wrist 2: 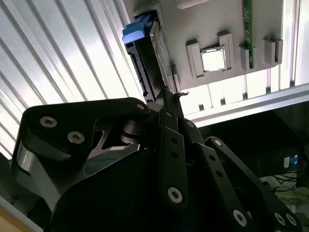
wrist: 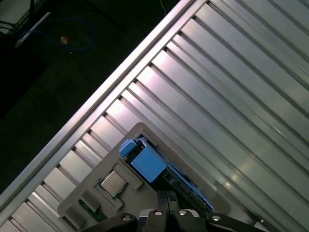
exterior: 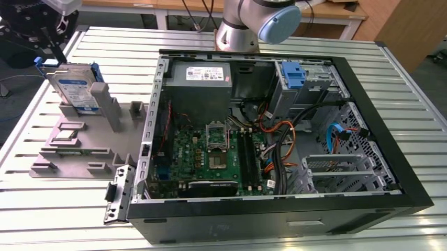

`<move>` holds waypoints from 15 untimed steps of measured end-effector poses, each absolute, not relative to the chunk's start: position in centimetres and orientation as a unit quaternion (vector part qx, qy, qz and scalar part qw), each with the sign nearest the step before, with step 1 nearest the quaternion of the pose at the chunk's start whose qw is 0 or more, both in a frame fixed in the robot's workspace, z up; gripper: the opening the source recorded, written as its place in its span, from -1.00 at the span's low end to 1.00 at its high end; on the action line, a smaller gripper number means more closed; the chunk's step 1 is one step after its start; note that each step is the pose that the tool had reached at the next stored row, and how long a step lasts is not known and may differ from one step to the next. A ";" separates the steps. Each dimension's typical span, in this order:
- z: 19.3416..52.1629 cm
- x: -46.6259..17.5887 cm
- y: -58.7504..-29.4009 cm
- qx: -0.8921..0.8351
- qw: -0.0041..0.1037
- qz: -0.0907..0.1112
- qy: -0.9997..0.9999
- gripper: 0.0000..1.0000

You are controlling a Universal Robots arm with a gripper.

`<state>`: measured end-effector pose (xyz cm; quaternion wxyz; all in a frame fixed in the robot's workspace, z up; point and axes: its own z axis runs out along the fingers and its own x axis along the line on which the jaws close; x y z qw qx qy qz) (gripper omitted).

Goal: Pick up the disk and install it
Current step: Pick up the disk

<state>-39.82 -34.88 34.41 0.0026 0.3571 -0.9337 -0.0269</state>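
Tabletop (exterior: 405,94): ribbed metal slats, silver, running across the ext. view. Room behind: wooden benches and cables. In the first wrist view there is dark floor past the tabletop edge, with loose cables on it.

Computer case (exterior: 279,219): black tower on its side, panel off, takes up most of the ext. view's right half. Inside: green motherboard (exterior: 209,157), grey power supply (exterior: 206,76) at the far side, blue caddy (exterior: 293,76) in the far drive bay, orange and black wiring between.

Arm (exterior: 252,21): grey w/ pale blue joint cap, base behind the case.

Grey tray (exterior: 77,141): plastic fixture w/ slots and posts, flat on the tabletop just beside the case, on the ext. view's left. Small square chip (exterior: 65,135) sits in a pocket of it.

The disk (exterior: 73,89): silver w/ white-and-blue label and blue bracket. It stands on edge in a slot at the tray's far end, well apart from the case bays. Label face is toward the ext. camera; top leans back, not plumb. Long axis looks roughly up-down, not certain. It is seen edge-on in both wrist views (wrist 2: 147,53) (wrist: 147,164).

Gripper (exterior: 57,55): black, over the disk at the ext. view's top left. Fingers are drawn nearly together, w/ only a slit between the tips in both wrist views (wrist 2: 168,94) (wrist: 166,195). Tips are at the disk's upper edge. Cannot tell whether they pinch it.
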 end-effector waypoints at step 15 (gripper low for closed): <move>34.3 -39.8 -34.9 0.465 0.005 -0.028 -0.885 -0.80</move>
